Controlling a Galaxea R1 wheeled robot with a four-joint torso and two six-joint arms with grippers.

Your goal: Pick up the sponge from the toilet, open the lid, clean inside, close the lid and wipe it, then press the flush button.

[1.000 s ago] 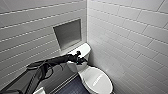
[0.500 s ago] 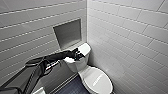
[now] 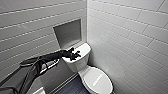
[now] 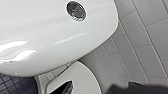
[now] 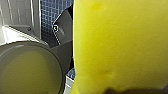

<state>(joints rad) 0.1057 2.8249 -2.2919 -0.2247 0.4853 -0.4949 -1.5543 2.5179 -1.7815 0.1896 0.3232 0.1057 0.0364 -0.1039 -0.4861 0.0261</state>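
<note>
Now the left gripper (image 3: 74, 54) sits closer over the toilet (image 3: 83, 65) tank, with the flush button (image 4: 76, 10) near, so pressing seems due. I cannot tell how its jaws stand; the right jaws hold the sponge (image 5: 120, 45).

The floor (image 3: 71, 88) is laid with small dark blue square tiles with pale joints, and it runs up to white-tiled walls on both sides. Directly on it stands the white glossy ceramic toilet (image 3: 81, 65), set in the corner with its rounded tank against the wall. The white smooth oval lid (image 3: 98, 80) lies shut over the bowl. The flat white tank top (image 4: 47, 37) is the other carrying surface; the small round dark flush button (image 4: 76, 10), ringed in bright metal, sits flush in its middle.
</note>
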